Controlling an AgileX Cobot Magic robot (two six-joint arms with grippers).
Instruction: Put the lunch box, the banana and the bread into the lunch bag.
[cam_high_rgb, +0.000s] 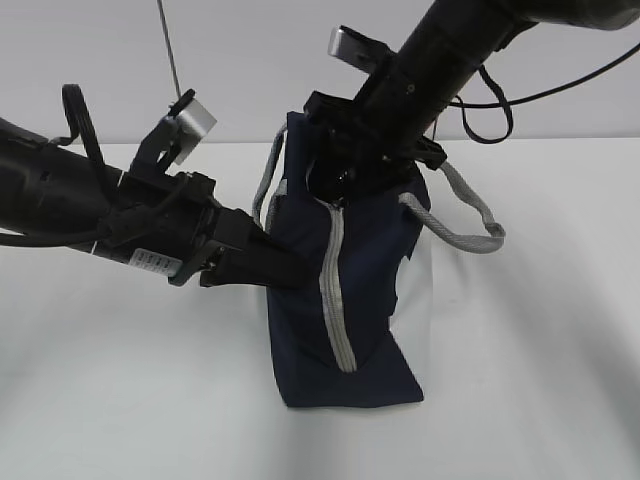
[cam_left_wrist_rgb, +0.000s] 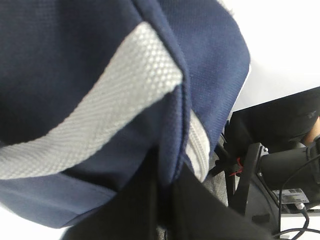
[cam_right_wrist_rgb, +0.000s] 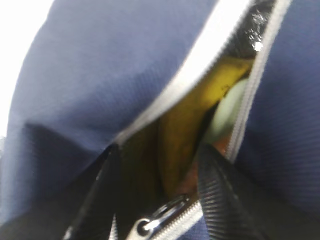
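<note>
both sets of jaws are at the lunch bag (cam_high_rgb: 345, 300), each doing a different job. nearest the exterior camera, the left gripper (cam_high_rgb: 285, 268) is pinched tight on the navy fabric at the bag's side, apparently to keep the soft bag upright and steady while the other arm works. its wrist view is filled with that fabric and a grey webbing handle (cam_left_wrist_rgb: 95, 125), with dark fingers (cam_left_wrist_rgb: 150, 210) closed at the bottom edge.

farther back, the right gripper (cam_high_rgb: 345, 180) reaches down into the bag's open top. its jaws stand about half spread, inside the opening; whether they hold anything i cannot tell. between them, past the zipper's ring pull (cam_right_wrist_rgb: 167, 210), the banana (cam_right_wrist_rgb: 192, 115) lies inside the bag, and a pale green shape beside it is probably the lunch box (cam_right_wrist_rgb: 227, 117) lid. a reddish-brown patch lower down may be the bread, but it is too blurred to confirm.

the table (cam_high_rgb: 540, 380) around the bag shows no items left out, so the packing looks close to done.
</note>
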